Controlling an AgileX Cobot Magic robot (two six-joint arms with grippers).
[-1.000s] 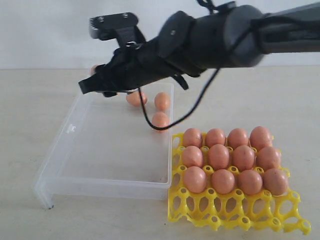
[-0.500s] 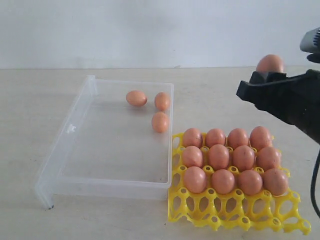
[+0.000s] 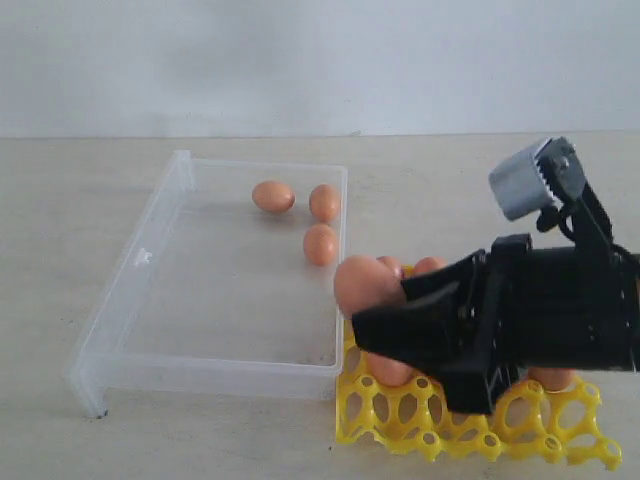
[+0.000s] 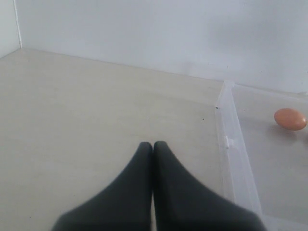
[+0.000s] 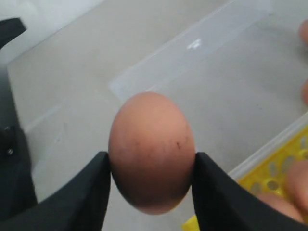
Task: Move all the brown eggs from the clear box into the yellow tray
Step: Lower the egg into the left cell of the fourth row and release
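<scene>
The right gripper grasps one pinkish-brown oval egg across its waist, with the egg's long axis running out along the fingers and past their tips. The bright yellow lattice egg tray lies below the fingers, and its open cups appear to sit just behind the fingertips, toward the wrist. Three more eggs lie beyond the tips in the shallow clear plastic box. The left gripper is pressed shut and empty, well away from the tray.

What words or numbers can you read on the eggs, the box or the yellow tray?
None can be read.
On the clear box: a small pale mark on its wall, too blurred to tell if it is writing.
On the brown eggs, also the egg in the right pincer: no writing shows.
On the yellow tray: no writing shows.
</scene>
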